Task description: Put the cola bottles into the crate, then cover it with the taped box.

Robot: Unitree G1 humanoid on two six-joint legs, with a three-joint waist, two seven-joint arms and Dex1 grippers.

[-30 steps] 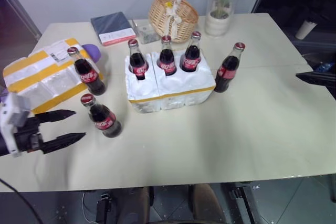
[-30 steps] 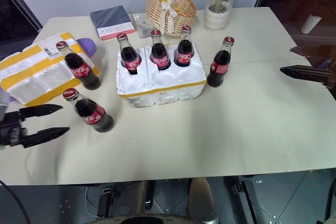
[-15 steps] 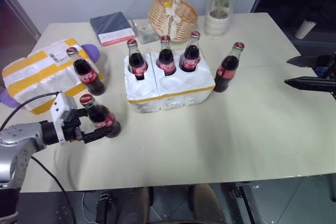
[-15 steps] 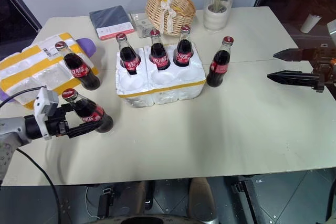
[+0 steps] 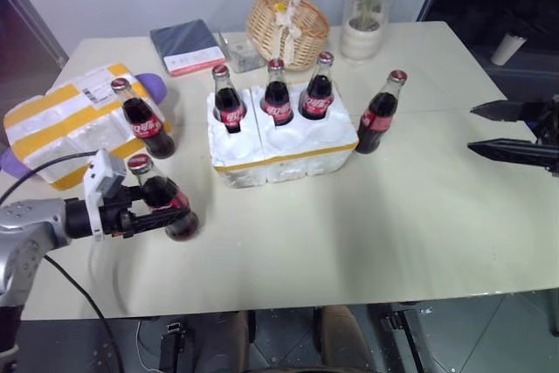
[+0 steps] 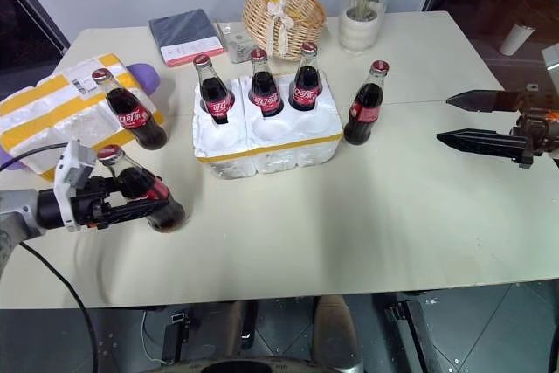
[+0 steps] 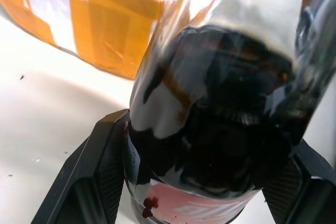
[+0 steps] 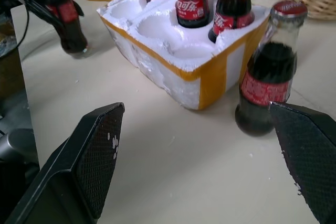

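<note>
Glass cola bottle (image 6: 140,191) clamped in left end effector (image 6: 131,202); right end effector (image 6: 460,119) apart.

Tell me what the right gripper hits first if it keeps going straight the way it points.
Likely the lone cola bottle standing beside the crate; it lies between the open right gripper fingers' line, though depth is uncertain.

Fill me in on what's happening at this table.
The left end effector has its black fingers around one small red-capped glass cola bottle. Three bottles stand in the low white foam crate; two more wait on the table. The right end effector hangs open, apart from the bottle right of the crate. The yellow-taped foam box lies aside.
</note>
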